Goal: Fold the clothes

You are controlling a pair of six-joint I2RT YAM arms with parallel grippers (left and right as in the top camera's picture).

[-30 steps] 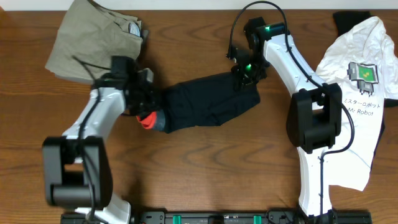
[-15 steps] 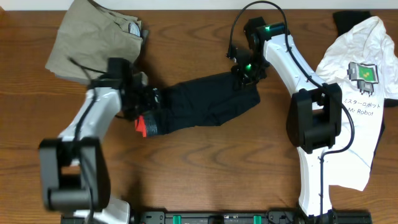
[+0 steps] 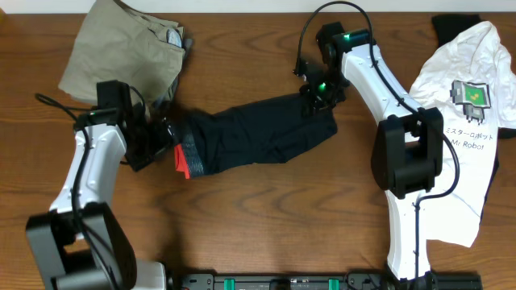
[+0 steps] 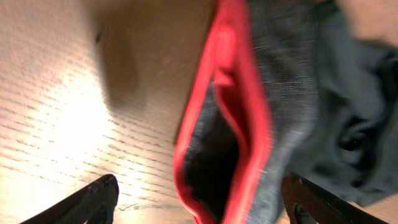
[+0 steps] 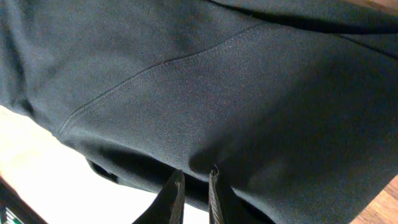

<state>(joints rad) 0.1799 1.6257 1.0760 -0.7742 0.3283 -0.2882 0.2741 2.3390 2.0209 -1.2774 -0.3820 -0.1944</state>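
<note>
The clothes, black trousers, lie bunched in a slanted band across the table's middle. Their grey waistband, edged in red, is at the left end. My left gripper stands open just left of that waistband. In the left wrist view the red-edged waistband lies ahead on the wood, and the left gripper has its fingertips far apart. My right gripper is at the trousers' upper right end. There the right gripper is slightly open just above the black fabric.
Khaki-beige trousers lie folded at the back left, close behind my left arm. A white T-shirt with a robot print covers the right side, with a dark cloth behind it. Bare wood shows in front of the trousers.
My left gripper has opened, let go of the waistband and drawn back to the left. The waistband now lies flat on the table. The right arm has not moved.
</note>
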